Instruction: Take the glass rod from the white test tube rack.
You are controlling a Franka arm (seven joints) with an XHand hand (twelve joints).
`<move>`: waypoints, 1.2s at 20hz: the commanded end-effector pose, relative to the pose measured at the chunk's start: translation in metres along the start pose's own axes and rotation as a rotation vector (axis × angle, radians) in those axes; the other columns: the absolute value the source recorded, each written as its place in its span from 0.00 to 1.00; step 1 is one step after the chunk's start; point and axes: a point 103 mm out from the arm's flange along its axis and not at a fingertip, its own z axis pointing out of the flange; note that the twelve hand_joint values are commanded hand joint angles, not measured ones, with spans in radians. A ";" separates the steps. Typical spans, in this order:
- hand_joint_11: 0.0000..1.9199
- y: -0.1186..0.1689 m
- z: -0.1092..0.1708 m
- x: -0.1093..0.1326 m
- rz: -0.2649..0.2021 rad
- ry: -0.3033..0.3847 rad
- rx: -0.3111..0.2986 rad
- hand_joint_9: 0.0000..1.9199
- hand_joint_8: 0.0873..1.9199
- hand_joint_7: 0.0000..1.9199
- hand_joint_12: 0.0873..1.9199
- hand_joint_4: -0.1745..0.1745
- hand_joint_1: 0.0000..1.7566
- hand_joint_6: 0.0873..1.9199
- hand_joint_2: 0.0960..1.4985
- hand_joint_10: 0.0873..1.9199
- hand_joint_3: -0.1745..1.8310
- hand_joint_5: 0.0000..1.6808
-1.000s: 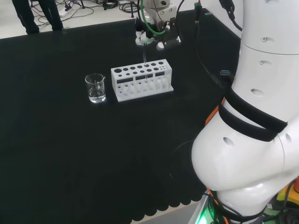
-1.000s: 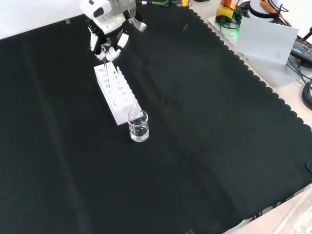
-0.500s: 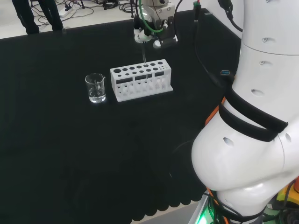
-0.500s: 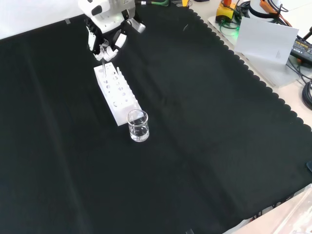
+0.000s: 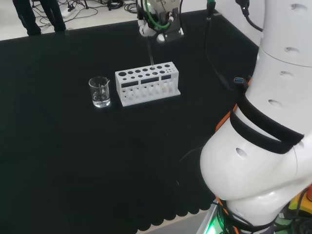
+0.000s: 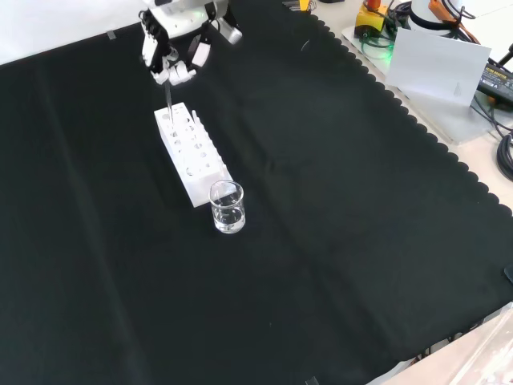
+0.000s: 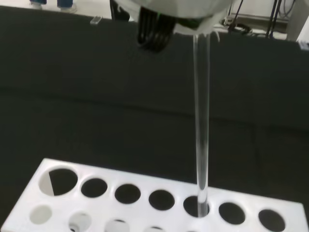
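A white test tube rack (image 5: 147, 83) with several round holes stands on the black cloth, also in the front view (image 6: 191, 152) and close up in the wrist view (image 7: 145, 198). A clear glass rod (image 7: 201, 121) hangs upright, its lower tip still just inside one of the rack's holes. The hand (image 5: 157, 30) is above the rack, fingers curled and pinching the rod's top end (image 5: 150, 48). In the front view the hand (image 6: 178, 50) sits above the rack's far end with the rod (image 6: 169, 100) below it.
A clear glass beaker (image 5: 99, 91) stands beside the rack's left end in the head view, nearer the camera in the front view (image 6: 227, 207). The arm's big white links (image 5: 263, 126) fill the head view's right. Equipment lies beyond the cloth's scalloped edge (image 6: 433, 56).
The hand has risen straight up above the rack, drawing the glass rod upward with it; only the rod's tip stays at the hole. Rack and beaker have not moved.
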 end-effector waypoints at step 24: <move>0.87 -0.067 -0.090 0.023 -0.011 0.083 -0.092 0.87 0.54 0.63 0.32 0.00 0.75 0.28 0.41 0.32 0.44 0.70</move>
